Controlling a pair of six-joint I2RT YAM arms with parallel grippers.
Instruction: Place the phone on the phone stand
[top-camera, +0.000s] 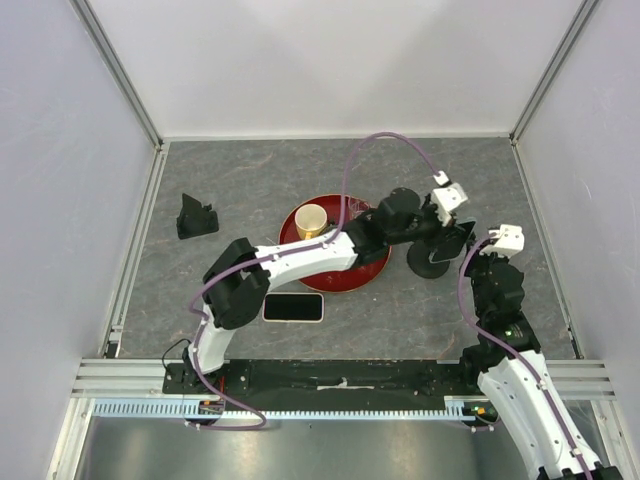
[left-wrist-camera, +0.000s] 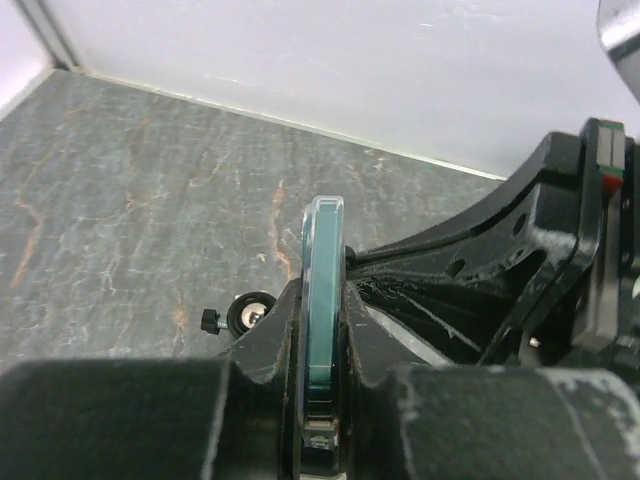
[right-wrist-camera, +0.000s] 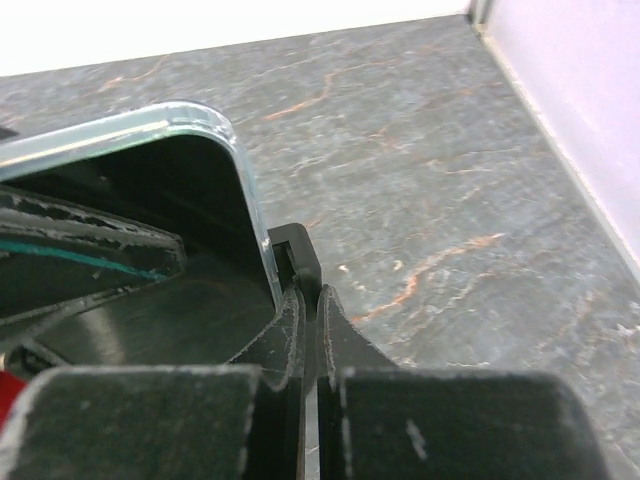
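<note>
Here the left gripper (left-wrist-camera: 322, 345) clamps the phone (left-wrist-camera: 322, 250) edge-on against the stand (left-wrist-camera: 470, 270); the right gripper (right-wrist-camera: 312, 320), fully closed, braces the stand's lip. Seat the phone squarely on it before releasing

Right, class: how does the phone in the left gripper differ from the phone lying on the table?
The gripped phone is raised, clamped in the left gripper; the table phone lies flat, untouched. The gripped phone's edge looks teal; the table phone's rim is pale. Both show dark faces.
</note>
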